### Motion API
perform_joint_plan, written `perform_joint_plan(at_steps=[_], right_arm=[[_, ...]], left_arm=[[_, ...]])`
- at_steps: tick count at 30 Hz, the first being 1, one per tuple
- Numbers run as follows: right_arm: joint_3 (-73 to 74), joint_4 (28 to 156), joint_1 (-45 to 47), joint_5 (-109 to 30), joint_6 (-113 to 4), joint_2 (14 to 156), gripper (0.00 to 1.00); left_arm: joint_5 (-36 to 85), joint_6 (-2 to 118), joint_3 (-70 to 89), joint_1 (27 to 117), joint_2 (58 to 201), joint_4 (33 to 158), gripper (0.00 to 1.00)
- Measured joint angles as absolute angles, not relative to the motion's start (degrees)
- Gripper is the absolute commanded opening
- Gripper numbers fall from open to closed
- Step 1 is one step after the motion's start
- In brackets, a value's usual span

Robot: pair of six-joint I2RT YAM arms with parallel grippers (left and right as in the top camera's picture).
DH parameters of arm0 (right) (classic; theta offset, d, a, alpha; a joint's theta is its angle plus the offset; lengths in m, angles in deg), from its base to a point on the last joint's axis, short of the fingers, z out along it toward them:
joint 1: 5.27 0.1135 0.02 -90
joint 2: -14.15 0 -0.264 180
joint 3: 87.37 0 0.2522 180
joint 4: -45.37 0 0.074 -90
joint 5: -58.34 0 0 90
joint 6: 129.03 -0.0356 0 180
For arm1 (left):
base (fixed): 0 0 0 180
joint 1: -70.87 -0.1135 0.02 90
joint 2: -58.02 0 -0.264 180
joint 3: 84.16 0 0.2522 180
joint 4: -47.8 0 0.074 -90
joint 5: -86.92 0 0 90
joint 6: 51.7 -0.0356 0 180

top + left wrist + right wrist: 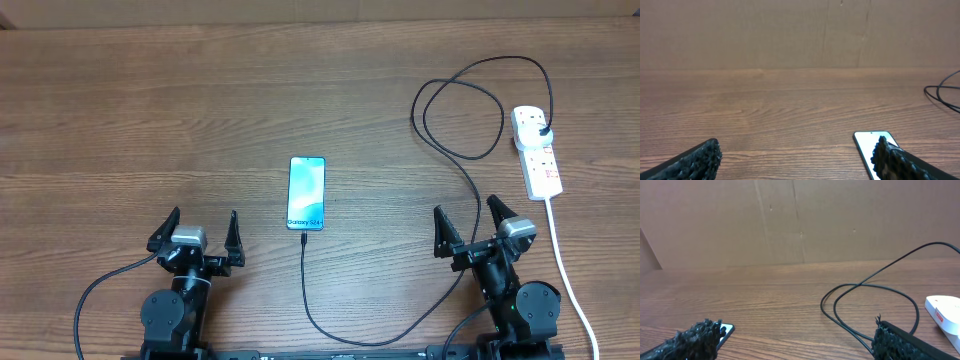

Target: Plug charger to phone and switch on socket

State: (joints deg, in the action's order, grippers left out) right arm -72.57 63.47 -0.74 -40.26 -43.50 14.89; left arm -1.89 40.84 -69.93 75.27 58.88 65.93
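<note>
Wooden table [150, 120]: brown grain, fills the overhead view.
Overhead, phone [307, 193]: lies flat near the middle of the table, screen lit blue-teal, long side running near to far.
Overhead, charger [303, 270]: the thin black cable meets the phone's near short edge and runs toward the near edge. It then swings right, climbs past the right arm, loops at far right and ends in a black plug seated in the power strip. Whether the tip is fully seated in the phone cannot be told.
Overhead, power strip [537, 150]: white, at far right, with its thick white cord [562, 260] trailing toward the near edge; the switch positions are too small to read.
Overhead, left gripper [204, 215]: near left, jaws wide apart, holding nothing.
Overhead, right gripper [465, 206]: near right, jaws wide apart, holding nothing, the cable just beside it.
Left wrist, phone [869, 146]: at lower right, partly behind the right-hand finger [895, 161].
Left wrist, backdrop: brown cardboard wall [790, 30].
Right wrist, charger [870, 287]: its loop lies on the table ahead.
Right wrist, power strip [945, 311]: at the right edge.
Right wrist, phone [726, 330]: only a corner shows at lower left.
</note>
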Motion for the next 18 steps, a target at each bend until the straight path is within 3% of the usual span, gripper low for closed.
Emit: perform_joint_plan(at_steps=[7,18], right_arm=[[-72.6,63.7,-0.7,-31.5,-43.5,14.9,1.0],[-72.6,63.7,-0.7,-29.1,-43.5,14.9,1.0]], left_arm=[[-1.9,40.8,-69.9,75.3,58.9,65.9,1.0],[-1.9,40.8,-69.9,75.3,58.9,65.9,1.0]])
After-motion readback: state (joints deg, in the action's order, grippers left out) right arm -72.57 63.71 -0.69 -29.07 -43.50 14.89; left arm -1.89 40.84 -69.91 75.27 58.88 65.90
